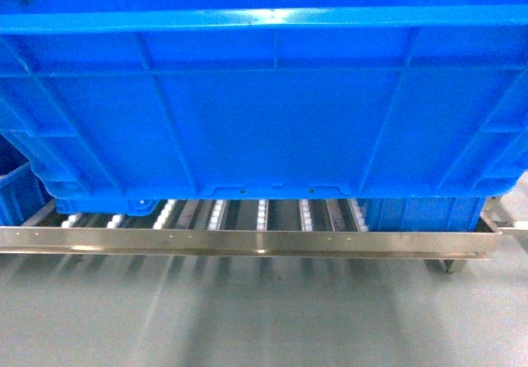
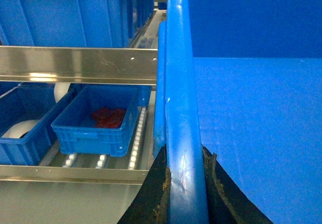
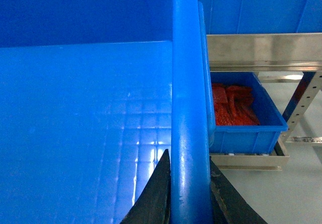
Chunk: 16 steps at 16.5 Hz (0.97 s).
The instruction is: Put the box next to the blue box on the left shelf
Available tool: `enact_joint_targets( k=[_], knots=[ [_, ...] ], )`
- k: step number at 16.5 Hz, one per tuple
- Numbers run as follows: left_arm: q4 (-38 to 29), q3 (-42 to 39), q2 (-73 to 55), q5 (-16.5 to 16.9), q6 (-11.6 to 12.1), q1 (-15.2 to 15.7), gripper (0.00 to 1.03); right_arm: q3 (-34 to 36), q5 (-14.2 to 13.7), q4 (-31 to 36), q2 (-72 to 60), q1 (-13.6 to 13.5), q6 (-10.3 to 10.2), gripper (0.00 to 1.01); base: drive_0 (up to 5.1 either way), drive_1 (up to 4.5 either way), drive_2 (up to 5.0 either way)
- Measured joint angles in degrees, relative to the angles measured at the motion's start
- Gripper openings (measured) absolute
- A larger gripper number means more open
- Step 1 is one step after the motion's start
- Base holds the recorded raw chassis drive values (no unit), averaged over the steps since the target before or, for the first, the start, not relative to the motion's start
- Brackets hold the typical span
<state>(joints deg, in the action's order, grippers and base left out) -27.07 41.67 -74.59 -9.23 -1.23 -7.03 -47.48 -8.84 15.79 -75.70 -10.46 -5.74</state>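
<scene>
Both hands pinch the rim of the box: the left hand [image 2: 186, 194], at the bottom of its wrist view, has a dark finger on each side of the thick blue edge, and the right hand [image 3: 188, 194] grips the opposite rim the same way at the bottom of its own view. Between them the box [image 1: 264, 111] fills the upper two thirds of the head view, its ribbed wall facing the camera and two small notches at its base. Its bottom edge sits just above the white rollers of the left shelf [image 1: 247, 239], whose metal front rail runs across the middle of that frame; whether it touches the rollers cannot be told. In the left wrist view, a small blue bin [image 2: 98, 118] with red contents rests on a roller lane at lower left, beside another bin [image 2: 22, 133] holding something white. In the right wrist view, a blue bin of red pieces [image 3: 241, 116] sits right of the rim.
</scene>
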Motion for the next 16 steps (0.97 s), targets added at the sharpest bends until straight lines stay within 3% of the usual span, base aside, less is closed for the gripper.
enact_joint_targets(
  k=[16],
  knots=[
    [0.0, 0.0, 0.0, 0.0, 0.02, 0.0, 0.11, 0.0, 0.02, 0.04, 0.0, 0.02, 0.0, 0.09, 0.0, 0.0, 0.0]
  ],
)
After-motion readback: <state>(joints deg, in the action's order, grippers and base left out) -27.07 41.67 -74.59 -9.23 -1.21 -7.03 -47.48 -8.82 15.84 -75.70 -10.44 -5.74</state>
